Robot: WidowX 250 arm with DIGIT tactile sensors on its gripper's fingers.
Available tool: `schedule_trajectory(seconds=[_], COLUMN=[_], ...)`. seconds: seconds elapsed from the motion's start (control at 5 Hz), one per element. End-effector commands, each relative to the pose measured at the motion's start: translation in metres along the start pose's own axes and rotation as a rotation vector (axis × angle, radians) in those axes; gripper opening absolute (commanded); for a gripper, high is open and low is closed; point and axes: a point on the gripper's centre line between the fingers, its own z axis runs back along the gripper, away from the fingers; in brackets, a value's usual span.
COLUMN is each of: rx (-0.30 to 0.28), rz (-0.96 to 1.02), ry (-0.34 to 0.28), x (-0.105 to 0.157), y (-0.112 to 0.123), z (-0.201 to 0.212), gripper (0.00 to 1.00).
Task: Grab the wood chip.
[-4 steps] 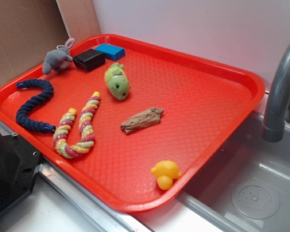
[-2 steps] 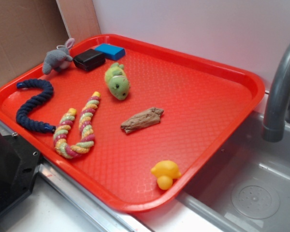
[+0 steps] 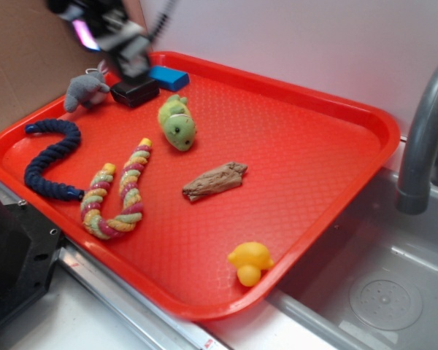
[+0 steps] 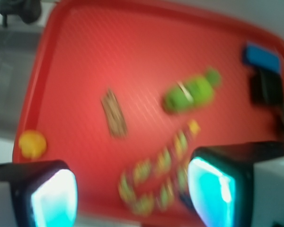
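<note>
Our gripper (image 4: 132,194), jaws spread and empty, hangs high over the red tray's (image 3: 350,117) far corner, well apart from the wood chip (image 3: 214,181) lying mid-tray. We judge it light, stiff, rough; best pinched across its narrow middle.

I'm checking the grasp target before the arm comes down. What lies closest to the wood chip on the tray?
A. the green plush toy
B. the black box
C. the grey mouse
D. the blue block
A: the wood chip lies alone mid-tray, and the green plush toy is its nearest neighbour among these.
</note>
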Motion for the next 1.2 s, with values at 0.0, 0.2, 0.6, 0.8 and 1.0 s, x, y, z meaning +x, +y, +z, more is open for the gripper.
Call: schedule_trajectory(seconds=[0.0,0.2,0.6,0.8,1.0], rx=[-0.092,-0.066,-0.029,-0.024,-0.021], rz=[-0.014,-0.042,-0.074,-0.077,-0.063], ry=[0.004,0.058,0.119,0.103,0.111], x=[0.018,0.012,0.008,0.008,0.006], y=[-0.008,-0.007,-0.01,-0.014,-0.009], z=[-0.073,-0.098,-0.134,-0.127,-0.111], gripper=[1.0,1.0,0.0,0.0,0.0])
